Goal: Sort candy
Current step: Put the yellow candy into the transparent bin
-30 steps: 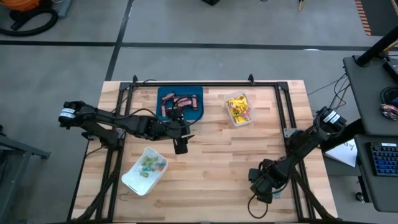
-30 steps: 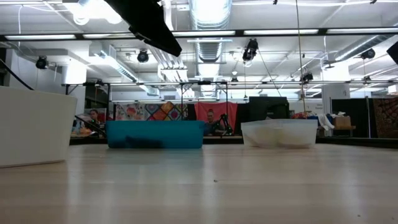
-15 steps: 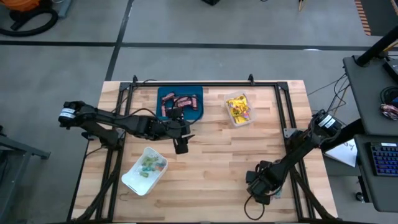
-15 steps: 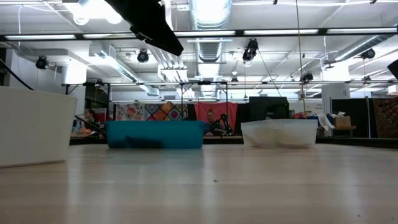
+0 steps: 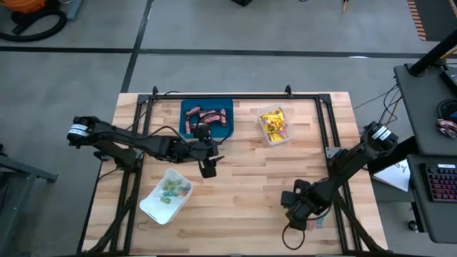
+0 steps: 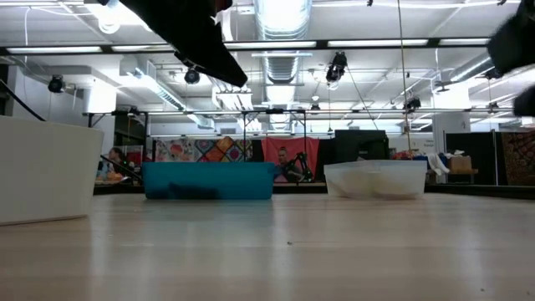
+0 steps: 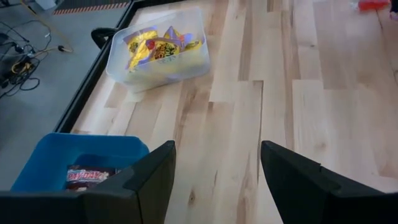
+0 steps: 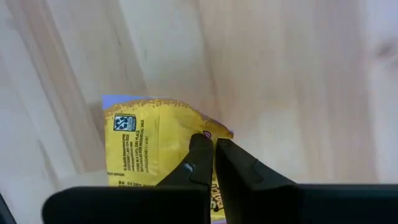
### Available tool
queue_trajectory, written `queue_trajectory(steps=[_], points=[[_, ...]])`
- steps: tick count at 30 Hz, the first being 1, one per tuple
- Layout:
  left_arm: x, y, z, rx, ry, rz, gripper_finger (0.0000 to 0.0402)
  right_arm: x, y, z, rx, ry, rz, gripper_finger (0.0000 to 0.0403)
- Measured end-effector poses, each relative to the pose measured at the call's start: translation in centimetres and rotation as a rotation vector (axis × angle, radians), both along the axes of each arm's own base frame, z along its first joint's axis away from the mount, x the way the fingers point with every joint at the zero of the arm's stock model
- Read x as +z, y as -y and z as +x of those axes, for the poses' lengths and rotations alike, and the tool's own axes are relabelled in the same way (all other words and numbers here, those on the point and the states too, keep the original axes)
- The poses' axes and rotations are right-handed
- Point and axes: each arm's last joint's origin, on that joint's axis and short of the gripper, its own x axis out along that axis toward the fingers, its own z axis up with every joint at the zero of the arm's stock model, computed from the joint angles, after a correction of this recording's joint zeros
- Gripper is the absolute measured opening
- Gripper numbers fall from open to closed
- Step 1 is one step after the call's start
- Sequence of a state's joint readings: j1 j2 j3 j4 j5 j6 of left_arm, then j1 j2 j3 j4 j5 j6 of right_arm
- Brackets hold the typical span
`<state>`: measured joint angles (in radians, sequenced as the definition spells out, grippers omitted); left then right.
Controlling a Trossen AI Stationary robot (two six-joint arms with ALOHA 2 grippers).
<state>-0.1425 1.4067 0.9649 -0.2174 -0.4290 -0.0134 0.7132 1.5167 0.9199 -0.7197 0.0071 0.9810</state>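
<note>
I had the right end effector point(image 8: 208, 155) down at the near right part of the worktop point(image 5: 250, 178), its fingers pinched fully together over a yellow packet point(image 8: 143, 149) that lay flat on the wood. From the right wrist view the tips met right at the packet's edge, so I judged the grasp made, though I could not be sure how much wrapper was caught between them. That put me at the pick-up step for one stray yellow piece. Most of the other candy looked sorted: brown-red mini bars point(image 5: 207, 116) in the blue tray point(image 5: 186, 108), yellow packets point(image 5: 272, 123) in the clear tray point(image 5: 284, 138), and pastel sweets point(image 5: 171, 188) in the white tray point(image 5: 153, 208). My left end effector point(image 7: 214, 180) hung above the middle of the worktop, just in front of the blue tray, with its fingers partly open and nothing between them. As I saw it, the next move called for a gentle lift to check the packet came along, then a long carry across to the clear tray at the far side, releasing above its contents.
</note>
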Motion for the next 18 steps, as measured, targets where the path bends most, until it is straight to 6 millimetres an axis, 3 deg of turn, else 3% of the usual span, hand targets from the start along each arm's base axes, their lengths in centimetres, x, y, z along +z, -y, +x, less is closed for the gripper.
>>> queue_trajectory(steps=[7,12,18], points=[[-0.4,0.3,0.3,-0.077,0.072,-0.055,0.0219,2.5,1.2,0.0,-0.067,0.274,-0.175,0.0009],[-1.0,0.9,0.5,-0.257,0.237,-0.144,0.0219,3.4,2.2,0.5,-0.152,0.529,-0.455,0.0009],[-2.2,0.9,-0.1,-0.287,0.392,-0.148,0.0219,4.3,3.4,1.9,-0.325,0.819,-0.755,0.0009]])
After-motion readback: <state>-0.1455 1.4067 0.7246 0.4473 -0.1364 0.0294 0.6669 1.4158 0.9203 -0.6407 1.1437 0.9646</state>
